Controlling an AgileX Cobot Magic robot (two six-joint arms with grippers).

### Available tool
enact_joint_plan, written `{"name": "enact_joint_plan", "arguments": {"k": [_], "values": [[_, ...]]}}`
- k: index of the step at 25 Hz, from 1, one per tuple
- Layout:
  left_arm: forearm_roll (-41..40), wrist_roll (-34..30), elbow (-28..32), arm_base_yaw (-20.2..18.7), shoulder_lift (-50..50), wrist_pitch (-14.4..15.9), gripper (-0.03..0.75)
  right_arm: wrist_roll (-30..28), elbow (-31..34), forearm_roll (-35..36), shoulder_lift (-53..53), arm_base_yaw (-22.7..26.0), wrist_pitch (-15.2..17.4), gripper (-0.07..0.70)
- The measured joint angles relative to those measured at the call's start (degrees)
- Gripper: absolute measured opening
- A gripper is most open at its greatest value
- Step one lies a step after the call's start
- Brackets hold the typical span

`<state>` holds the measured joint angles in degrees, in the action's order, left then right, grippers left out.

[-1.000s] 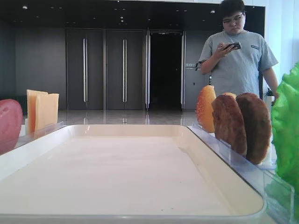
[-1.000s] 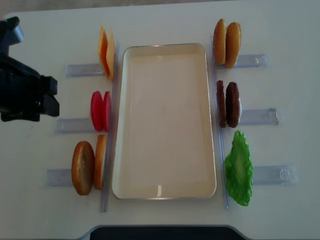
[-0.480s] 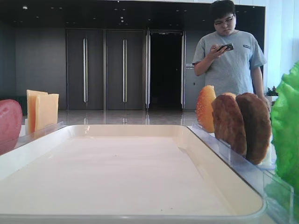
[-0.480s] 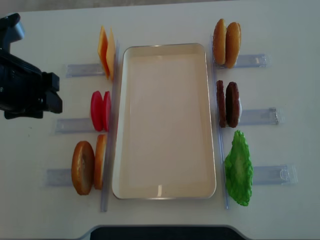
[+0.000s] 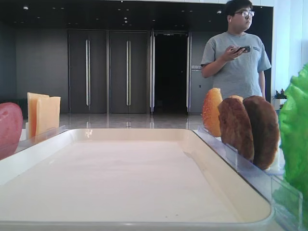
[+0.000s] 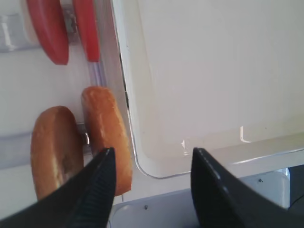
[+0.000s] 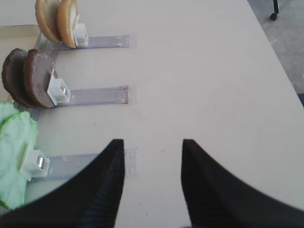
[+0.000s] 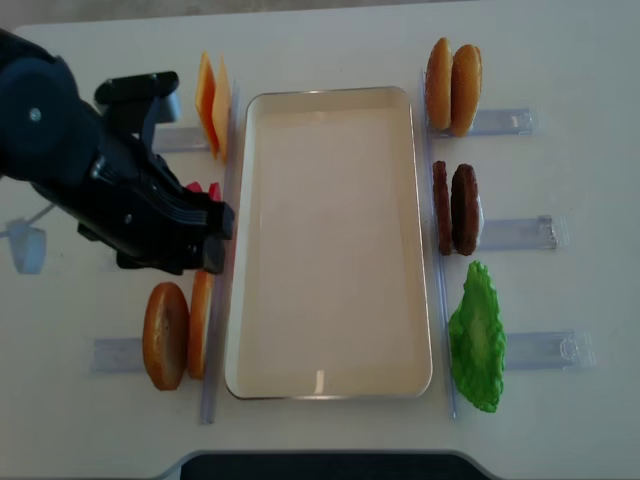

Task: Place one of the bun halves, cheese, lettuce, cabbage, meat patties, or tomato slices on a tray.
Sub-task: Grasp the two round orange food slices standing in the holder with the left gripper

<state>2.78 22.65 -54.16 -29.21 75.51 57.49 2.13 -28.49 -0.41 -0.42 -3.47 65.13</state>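
- Front exterior view: the tray (image 5: pixel 134 192) sat bare-floored; cheese (image 5: pixel 43 114) stood at its left, meat patties (image 5: pixel 250 129) and lettuce (image 5: pixel 296 134) at its right. No gripper showed.
- Right wrist view: the right gripper (image 7: pixel 153 183) hung over bare table, fingers apart and holding nothing; the lettuce (image 7: pixel 14 156) lay to its left, patties farther off.
- Left wrist view: the left gripper (image 6: pixel 152 190) stood with jaws apart, empty, above the tray's near corner (image 6: pixel 156 166); the bun halves (image 6: pixel 102 135) stood just beside its left finger.
- Overhead view: the left gripper (image 8: pixel 205 240) hovered over the tomato slices (image 8: pixel 200 190), just above the bun halves (image 8: pixel 180 330), beside the tray (image 8: pixel 330 100).
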Motion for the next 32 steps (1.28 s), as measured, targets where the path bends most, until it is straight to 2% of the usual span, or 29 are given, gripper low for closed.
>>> {"name": "enact_joint_plan", "arguments": {"k": [6, 15, 23, 28, 32], "values": [[-0.4, 2.9, 0.0, -0.9, 2.4, 0.3, 0.391, 0.0, 0.0, 0.0, 0.0, 0.0, 0.0, 0.307], [-4.5, 7.8, 0.0, -0.9, 2.4, 4.1, 0.391, 0.0, 0.0, 0.0, 0.0, 0.0, 0.0, 0.307], [-4.7, 7.3, 0.0, -0.9, 6.8, 4.0, 0.391, 0.0, 0.0, 0.0, 0.0, 0.0, 0.0, 0.307], [-4.7, 6.3, -0.1, -0.9, 9.5, 1.4, 0.391, 0.0, 0.0, 0.0, 0.0, 0.0, 0.0, 0.307], [-4.6, 6.3, 0.2, -0.9, 11.2, 1.1, 0.391, 0.0, 0.0, 0.0, 0.0, 0.0, 0.0, 0.307]]}}
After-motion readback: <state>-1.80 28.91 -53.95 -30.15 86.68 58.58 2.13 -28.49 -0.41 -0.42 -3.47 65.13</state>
